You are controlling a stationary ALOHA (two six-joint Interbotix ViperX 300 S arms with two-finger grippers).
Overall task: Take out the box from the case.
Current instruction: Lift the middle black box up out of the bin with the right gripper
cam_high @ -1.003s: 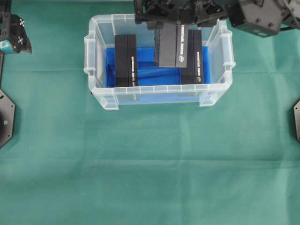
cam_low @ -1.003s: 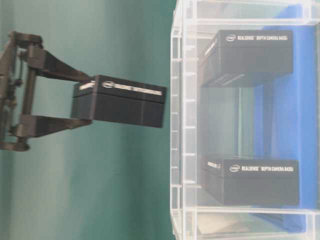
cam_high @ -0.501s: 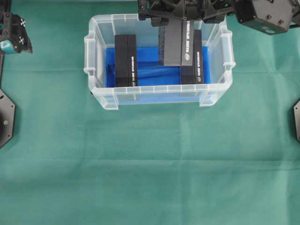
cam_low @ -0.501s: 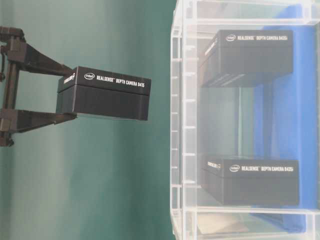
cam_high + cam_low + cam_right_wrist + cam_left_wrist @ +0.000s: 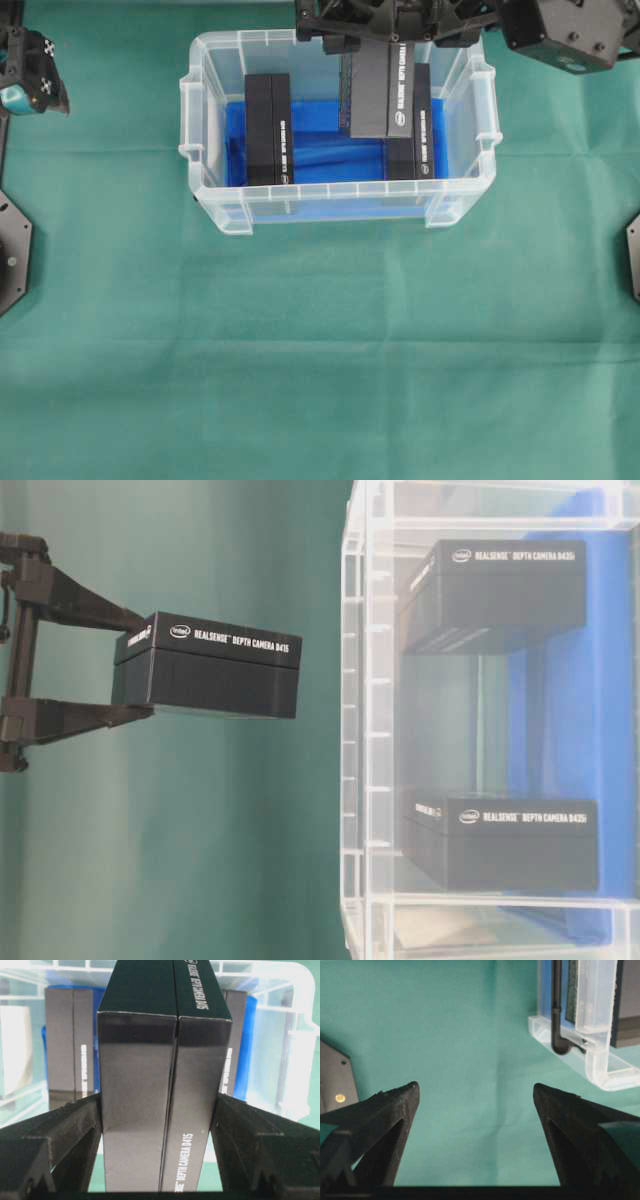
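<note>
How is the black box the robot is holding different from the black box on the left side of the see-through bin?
The held box is clamped in the right gripper, lifted above the case; the left box stands on the case's blue floor with nothing touching it. In the overhead view the held box hides part of a third box, while the left box stands alone. Both are black, the same shape, with white lettering along one side.

The right claw (image 5: 130,676) holds a black box (image 5: 208,667) between its two fingers (image 5: 85,602), outside the clear case (image 5: 365,730) and apart from its wall. Inside the case two more black boxes (image 5: 495,582) stand against the blue lining (image 5: 600,730), well apart from each other.
</note>
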